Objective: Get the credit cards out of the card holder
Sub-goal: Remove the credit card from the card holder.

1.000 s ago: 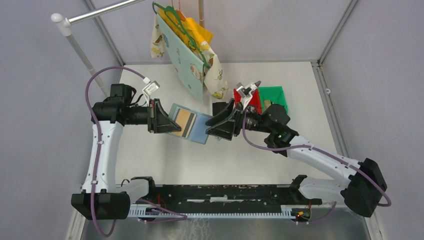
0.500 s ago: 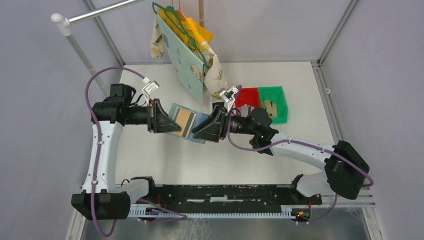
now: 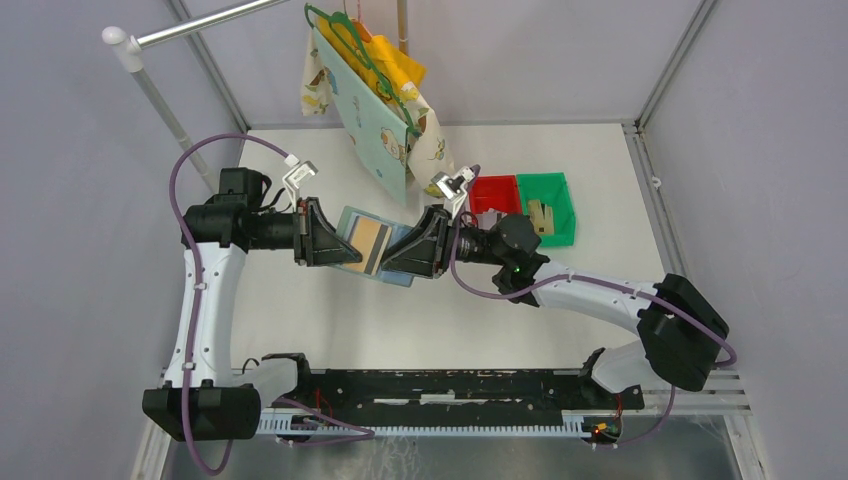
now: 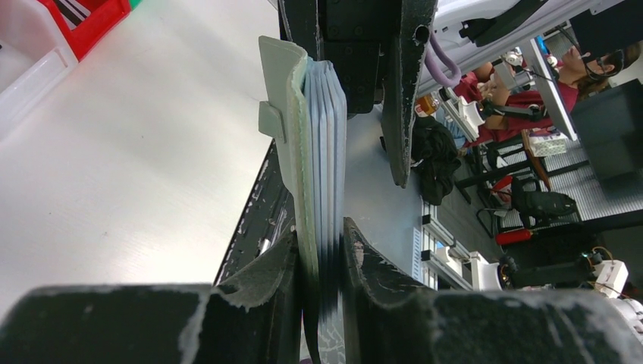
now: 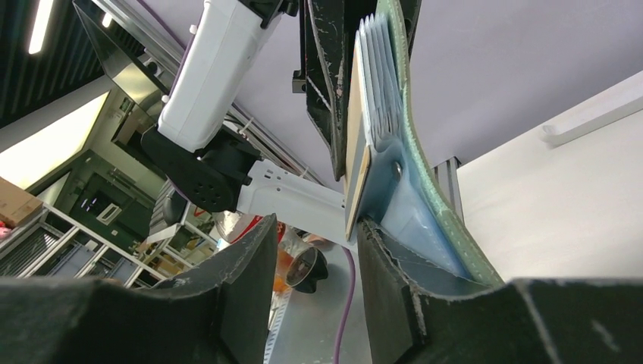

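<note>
My left gripper (image 3: 345,243) is shut on the left edge of the card holder (image 3: 397,273) and holds it open above the table. A tan-gold credit card (image 3: 368,243) with a dark stripe shows in its pale blue pockets. In the left wrist view the holder (image 4: 302,136) stands edge-on between my jaws (image 4: 320,254). My right gripper (image 3: 395,258) is open at the holder's right side. In the right wrist view (image 5: 315,258) the tan card's edge (image 5: 355,144) sits just inside the right finger (image 5: 387,288), untouched by the left one. I cannot make out the pale grey-white card.
A red bin (image 3: 495,193) and a green bin (image 3: 552,195) stand at the back right, behind my right arm. Cloth bags on a hanger (image 3: 375,110) hang over the back middle. A white rail pole (image 3: 150,90) slants at the back left.
My right arm has shifted slightly left, and its open gripper is still at the holder's right side. The left arm and holder have not moved.
</note>
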Robot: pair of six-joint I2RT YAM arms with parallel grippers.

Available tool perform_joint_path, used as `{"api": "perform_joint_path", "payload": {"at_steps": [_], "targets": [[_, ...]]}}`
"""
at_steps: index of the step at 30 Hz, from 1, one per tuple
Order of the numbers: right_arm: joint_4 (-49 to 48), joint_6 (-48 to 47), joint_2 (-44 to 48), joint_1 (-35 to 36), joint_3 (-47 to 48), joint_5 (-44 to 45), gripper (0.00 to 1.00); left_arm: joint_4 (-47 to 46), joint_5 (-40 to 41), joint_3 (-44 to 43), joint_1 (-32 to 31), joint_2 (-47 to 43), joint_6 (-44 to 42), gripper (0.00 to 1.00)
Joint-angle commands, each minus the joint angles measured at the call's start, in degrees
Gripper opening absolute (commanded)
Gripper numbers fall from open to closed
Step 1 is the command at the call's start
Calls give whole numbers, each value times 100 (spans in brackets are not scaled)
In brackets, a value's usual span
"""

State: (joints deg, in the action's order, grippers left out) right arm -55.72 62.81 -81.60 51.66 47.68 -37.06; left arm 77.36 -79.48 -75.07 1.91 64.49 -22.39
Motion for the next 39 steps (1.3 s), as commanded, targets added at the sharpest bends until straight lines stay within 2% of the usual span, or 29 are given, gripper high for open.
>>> {"api": "perform_joint_path", "payload": {"at_steps": [1, 5, 7, 9, 18, 25, 30, 39], "targets": [[-743, 199, -4, 23, 295, -26, 46, -83, -315, -159, 5, -96, 109, 2], [-646, 253, -121, 31, 327, 155, 35, -70, -333, -159, 2, -57, 87, 2], [105, 22, -152, 36, 473, 438, 25, -55, -345, -166, 7, -83, 30, 2], [798, -232, -164, 35, 613, 709, 21, -55, -341, -162, 2, -118, 12, 2], [237, -49, -199, 98, 575, 707, 22, -55, -235, -64, 2, -127, -55, 2], [10, -16, -121, 98, 339, 678, 0, -14, -193, -30, 7, -97, -92, 9], [-156, 15, -10, 89, 36, 665, 0, 86, -357, -66, 5, -76, -95, 16], [-580, 146, 275, 7, -584, 708, 0, 480, -870, -143, 8, 89, -326, 17]]}}
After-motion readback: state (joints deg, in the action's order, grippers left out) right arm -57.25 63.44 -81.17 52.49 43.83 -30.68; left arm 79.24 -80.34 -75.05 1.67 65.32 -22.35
